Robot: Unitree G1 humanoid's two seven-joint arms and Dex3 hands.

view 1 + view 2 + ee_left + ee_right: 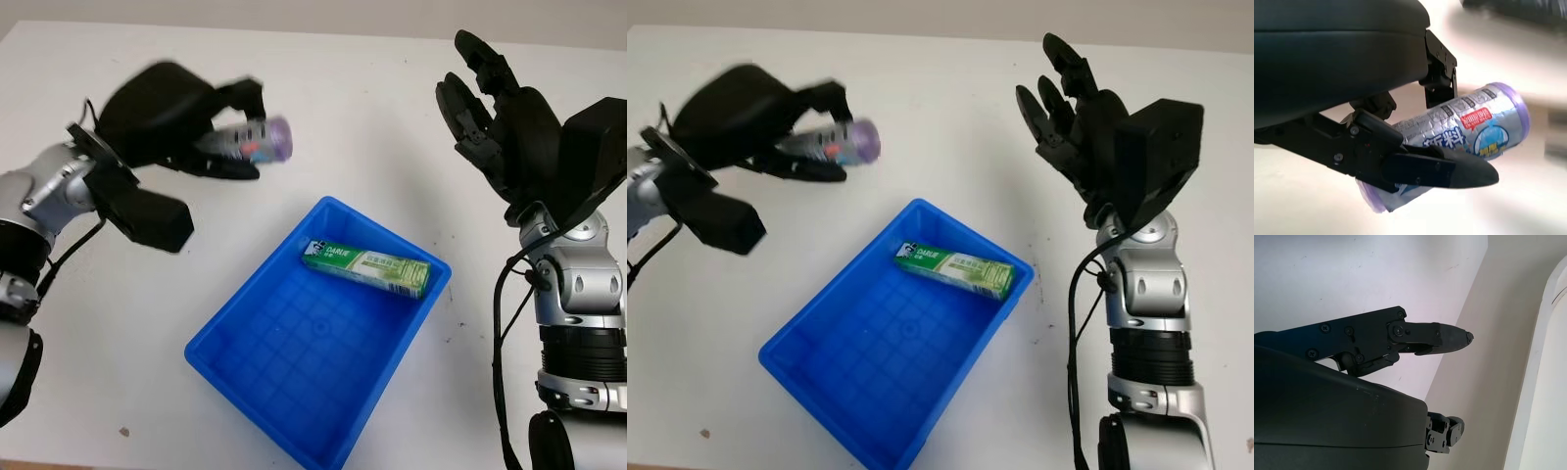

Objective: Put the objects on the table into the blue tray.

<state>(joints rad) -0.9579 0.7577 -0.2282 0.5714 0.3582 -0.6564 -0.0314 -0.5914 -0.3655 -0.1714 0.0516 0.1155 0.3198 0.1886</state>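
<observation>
While the left hand (186, 127) hangs above the table at about ten o'clock from the blue tray (294, 392), its fingers (1440, 171) are curled around a small roll of purple plastic bags in a silvery wrapper with red and blue print on its side. The roll's long axis runs roughly level, pointing from the palm out toward three o'clock, and its free purple end sticks past the fingertips toward the tray side. From the roll the tray lies toward four or five o'clock, near but not beneath it, so the coming move turns, as I judge it, on carrying the roll across that gap until it sits over the tray's open floor before the fingers let go. This hand is plainly the nearer one to the job. Already in the tray, against its far corner, lies a green toothpaste box (364, 267), flat on its side. At about two o'clock from the tray the right hand (495, 108) is raised, open, holding nothing.
</observation>
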